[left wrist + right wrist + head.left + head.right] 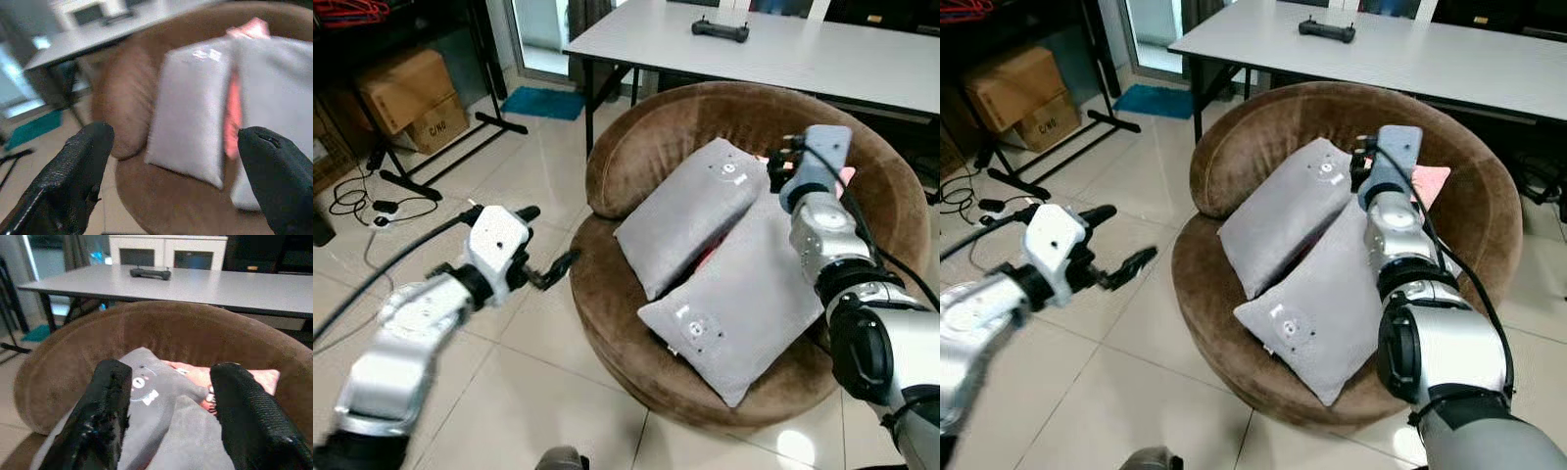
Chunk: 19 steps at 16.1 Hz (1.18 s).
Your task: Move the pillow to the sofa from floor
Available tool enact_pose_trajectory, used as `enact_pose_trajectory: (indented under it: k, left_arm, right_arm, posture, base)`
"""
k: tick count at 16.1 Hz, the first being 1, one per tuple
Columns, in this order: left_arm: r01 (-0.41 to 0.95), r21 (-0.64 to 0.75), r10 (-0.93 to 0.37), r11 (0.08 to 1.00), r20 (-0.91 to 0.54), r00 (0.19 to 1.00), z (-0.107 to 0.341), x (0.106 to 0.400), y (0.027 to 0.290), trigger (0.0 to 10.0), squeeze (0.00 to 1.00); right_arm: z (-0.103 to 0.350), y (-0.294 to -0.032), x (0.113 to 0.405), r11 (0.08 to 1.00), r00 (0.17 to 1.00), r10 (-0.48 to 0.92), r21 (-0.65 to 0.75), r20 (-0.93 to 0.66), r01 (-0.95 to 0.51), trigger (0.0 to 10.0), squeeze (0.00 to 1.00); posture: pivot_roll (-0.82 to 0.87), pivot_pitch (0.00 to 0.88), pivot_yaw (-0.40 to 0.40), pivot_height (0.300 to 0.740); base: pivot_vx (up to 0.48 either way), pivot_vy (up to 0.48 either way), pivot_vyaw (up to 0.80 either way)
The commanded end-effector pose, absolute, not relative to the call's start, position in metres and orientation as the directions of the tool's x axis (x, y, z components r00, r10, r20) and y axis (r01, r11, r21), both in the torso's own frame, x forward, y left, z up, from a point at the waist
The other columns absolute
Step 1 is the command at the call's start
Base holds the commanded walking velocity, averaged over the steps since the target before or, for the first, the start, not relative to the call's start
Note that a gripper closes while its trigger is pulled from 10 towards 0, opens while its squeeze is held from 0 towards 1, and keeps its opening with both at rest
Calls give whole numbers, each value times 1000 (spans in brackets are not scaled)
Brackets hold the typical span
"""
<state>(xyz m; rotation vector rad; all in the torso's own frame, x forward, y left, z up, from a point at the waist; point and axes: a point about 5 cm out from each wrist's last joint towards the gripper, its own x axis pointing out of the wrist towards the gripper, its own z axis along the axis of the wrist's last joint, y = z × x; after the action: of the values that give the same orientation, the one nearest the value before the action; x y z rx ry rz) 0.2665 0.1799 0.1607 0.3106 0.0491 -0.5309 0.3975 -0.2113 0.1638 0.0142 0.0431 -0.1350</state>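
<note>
While two grey pillows point(690, 217) point(744, 308) lie side by side on the round brown sofa point(636, 157), the right gripper point(168, 416) hovers above them with jaws spread. Left gripper point(548, 245) hangs over the floor point(538, 392) beside the sofa, jaws apart, holding nothing.

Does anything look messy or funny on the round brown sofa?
A little. The two grey pillows lie crooked on the brown sofa, and the nearer one pokes over its front edge. A pink thing is squashed between them, mostly hidden. Nothing looks torn or spilled.
</note>
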Motion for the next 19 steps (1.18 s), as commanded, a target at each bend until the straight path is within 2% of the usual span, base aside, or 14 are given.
enact_pose_trajectory:
  k: [1,2,3,5,7,8,11,14,16,19]
  left_arm:
    - [406,257,-384,877,-135,914,150,265,185,10000,0]
    - [353,252,-334,901,-114,935,140,259,181,10000,0]
    - [321,246,-303,915,-106,947,135,254,176,10000,0]
    - [306,266,-290,914,-100,952,130,249,169,10000,0]
    - [282,255,-268,925,-88,959,125,244,162,10000,0]
    - [273,252,-259,928,-87,962,122,243,160,10000,0]
    - [254,277,-240,927,-85,967,114,244,156,10000,0]
    - [185,250,-176,950,-57,983,117,236,164,10000,0]
    - [155,189,-138,970,-104,985,109,226,168,10000,0]
    - [156,159,-140,975,-108,984,109,226,164,10000,0]
  right_arm:
    - [160,-215,394,993,994,-110,43,-23,111,10000,1000]
    - [142,-210,385,997,999,-29,74,-23,31,10000,525]
    - [129,-208,375,996,1000,14,88,-8,-13,10000,0]
    - [109,-205,350,999,999,45,9,-13,-45,10000,0]
    - [98,-199,293,999,997,-44,-13,-63,43,10000,0]
    - [102,-194,277,998,997,-67,-4,-34,67,10000,0]
    - [94,-186,247,986,985,-152,-77,-83,145,10000,0]
    - [109,-172,238,988,988,-110,-117,-113,96,10000,0]
    - [111,-168,240,979,990,-54,-200,-127,27,10000,0]
    - [113,-176,237,980,978,-115,-181,-175,83,10000,0]
  posture:
    - [173,0,21,740]
    - [152,0,8,740]
    - [143,0,5,740]
    - [122,0,9,740]
    - [21,0,55,740]
    - [0,0,56,740]
    - [19,0,20,740]
    - [30,0,12,740]
    - [28,0,1,740]
    - [21,0,-15,740]
  base:
    - [0,0,0]
    - [0,0,0]
    - [0,0,0]
    - [0,0,0]
    - [0,0,-800]
    - [0,0,-800]
    - [0,0,-800]
    - [0,0,-800]
    - [0,0,-800]
    - [0,0,-800]
